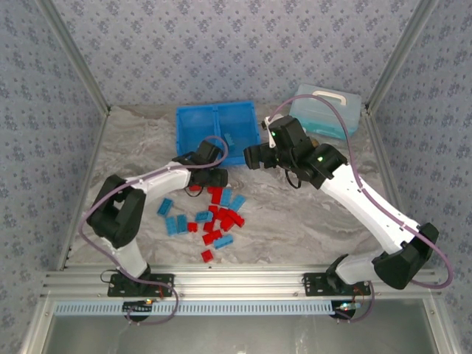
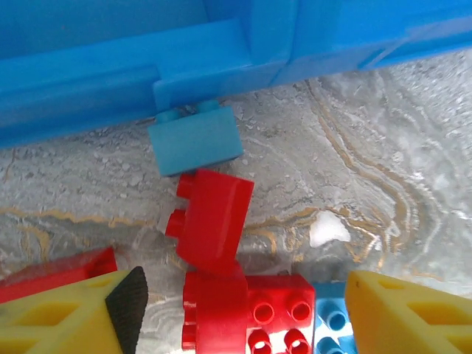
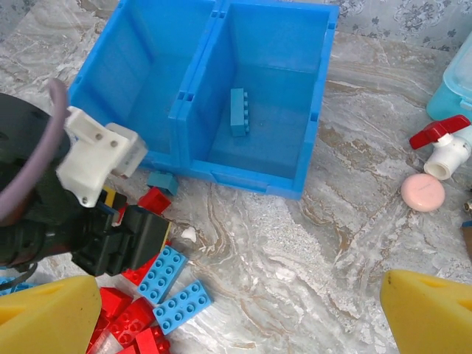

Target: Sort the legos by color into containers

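Straddling a red brick [image 2: 251, 313] among the legos [image 1: 220, 214] just before the tray [image 2: 88, 88], our left gripper [image 2: 243, 291] stands part open, holding nothing; our right gripper [image 3: 240, 295] gapes empty. We fear pinching the touching blue brick [image 2: 332, 324] too, mixing colours.

We see a marble-patterned table [image 1: 295, 214]. At its far middle sits a blue two-compartment tray [image 1: 195, 129], and in the far right corner a pale blue case [image 1: 328, 110] with a white handle. Nearer the middle lies a loose scatter of red and light blue bricks [image 1: 217, 217]. One blue brick [image 2: 195, 140] touches the tray's front wall, with a red brick [image 2: 214, 217] tilted just beside it. Near the case lie a pink disc [image 3: 422, 192] and a white fitting [image 3: 442, 147] with a red handle.
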Action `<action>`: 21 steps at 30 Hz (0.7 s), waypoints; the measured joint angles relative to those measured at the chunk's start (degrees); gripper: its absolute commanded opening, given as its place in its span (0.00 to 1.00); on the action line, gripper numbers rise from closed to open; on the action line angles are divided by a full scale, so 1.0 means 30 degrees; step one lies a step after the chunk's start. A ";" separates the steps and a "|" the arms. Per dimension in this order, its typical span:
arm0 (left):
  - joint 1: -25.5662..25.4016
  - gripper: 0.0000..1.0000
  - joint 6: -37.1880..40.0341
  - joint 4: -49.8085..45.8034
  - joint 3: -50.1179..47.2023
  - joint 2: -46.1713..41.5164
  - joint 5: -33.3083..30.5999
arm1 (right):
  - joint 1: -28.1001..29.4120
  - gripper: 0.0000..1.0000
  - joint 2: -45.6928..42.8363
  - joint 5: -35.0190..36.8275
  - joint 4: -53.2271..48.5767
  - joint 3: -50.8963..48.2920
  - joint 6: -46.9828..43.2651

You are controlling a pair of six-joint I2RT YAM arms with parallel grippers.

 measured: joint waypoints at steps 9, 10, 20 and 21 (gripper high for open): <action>-0.0466 0.52 0.0576 0.0175 0.0925 0.1800 -0.1683 | -0.0007 1.00 0.0000 0.0153 -0.0058 -0.0240 0.0058; -0.0466 0.50 0.0627 0.0240 0.0984 0.1938 -0.1807 | -0.0036 1.00 0.0000 0.0153 -0.0066 -0.0240 0.0058; -0.0758 0.27 0.0925 0.0444 0.1100 0.2455 -0.2222 | -0.0036 1.00 0.0000 0.0240 -0.0219 -0.0255 0.0146; -0.0809 0.26 0.0984 0.0452 0.1093 0.2455 -0.2215 | -0.0036 1.00 0.0000 0.0248 -0.0219 -0.0255 0.0182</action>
